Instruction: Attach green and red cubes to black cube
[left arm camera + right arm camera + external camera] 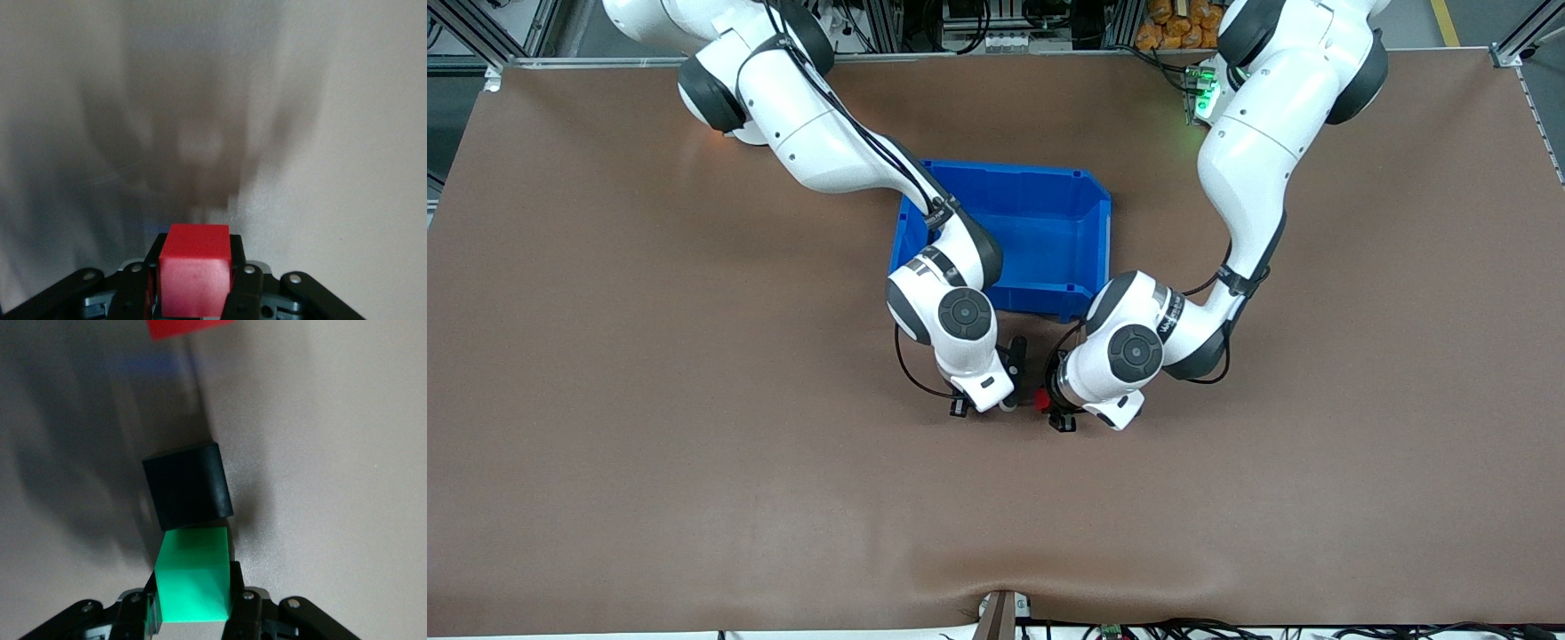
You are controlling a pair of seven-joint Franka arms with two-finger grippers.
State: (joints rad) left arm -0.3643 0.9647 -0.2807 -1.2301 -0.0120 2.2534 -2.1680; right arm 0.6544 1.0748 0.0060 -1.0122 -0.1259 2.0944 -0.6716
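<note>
My left gripper (195, 268) is shut on the red cube (195, 273), which fills the gap between its black fingers. My right gripper (193, 588) is shut on the green cube (193, 577). The black cube (187, 487) touches the green cube's outer face, slightly skewed. The red cube (188, 327) shows a short way past the black cube, apart from it. In the front view both hands hang close together over the table, nearer to the camera than the blue bin (1014, 165). There the red cube (1040, 402) sits at the left gripper (1049, 405), facing the right gripper (1010, 400). Green and black cubes are hidden there.
The blue bin stands open at the table's middle, just under the right arm's forearm. A brown mat (694, 444) covers the table. Cables and a small fixture (1000, 613) lie at the edge nearest the camera.
</note>
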